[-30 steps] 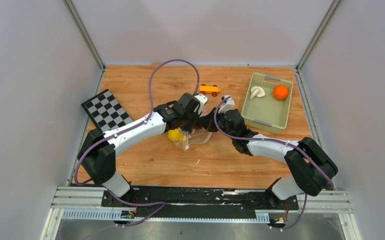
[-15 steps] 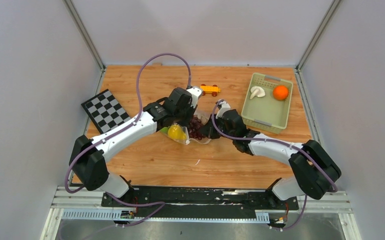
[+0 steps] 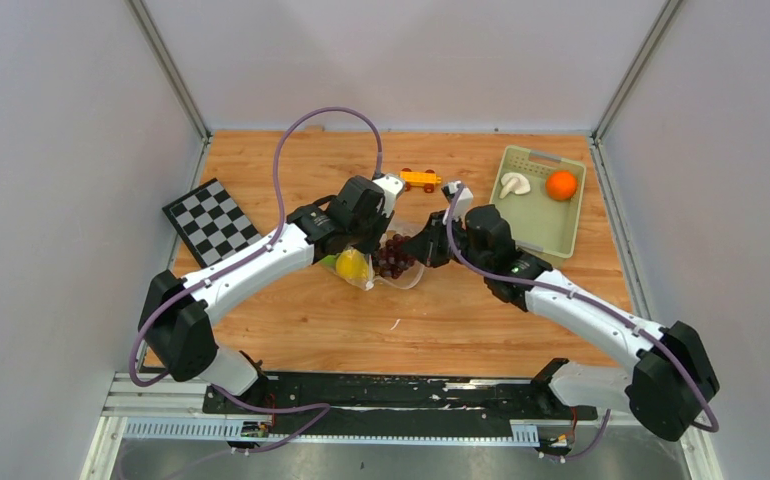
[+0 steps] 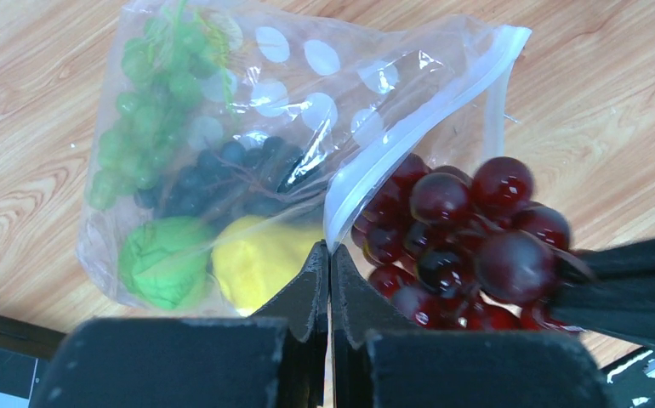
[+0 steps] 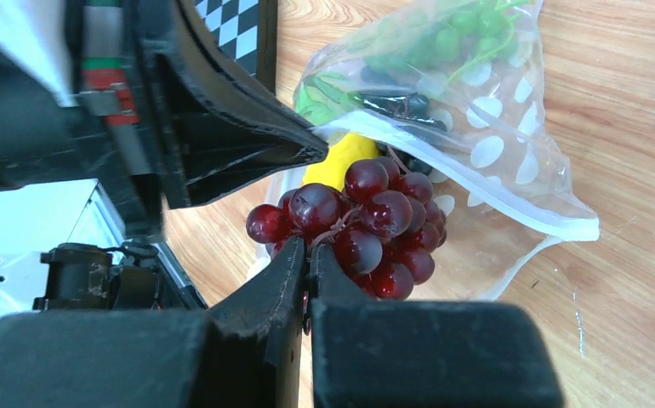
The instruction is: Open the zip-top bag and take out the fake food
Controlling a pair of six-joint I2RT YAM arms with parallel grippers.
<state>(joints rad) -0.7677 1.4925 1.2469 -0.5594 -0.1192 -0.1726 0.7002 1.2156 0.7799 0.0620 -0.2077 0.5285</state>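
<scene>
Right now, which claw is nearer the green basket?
Right. The right claw, gripping red grapes, is just left of the basket; the left claw pinches the bag farther left.

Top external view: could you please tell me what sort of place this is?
Probably a robot test cell: grey walls enclose a wooden tabletop, with a checkerboard and two arms bolted to a metal rail.

lemon point(image 4: 260, 255) half hidden, grapes point(image 4: 464, 223) perhaps blurred
</scene>
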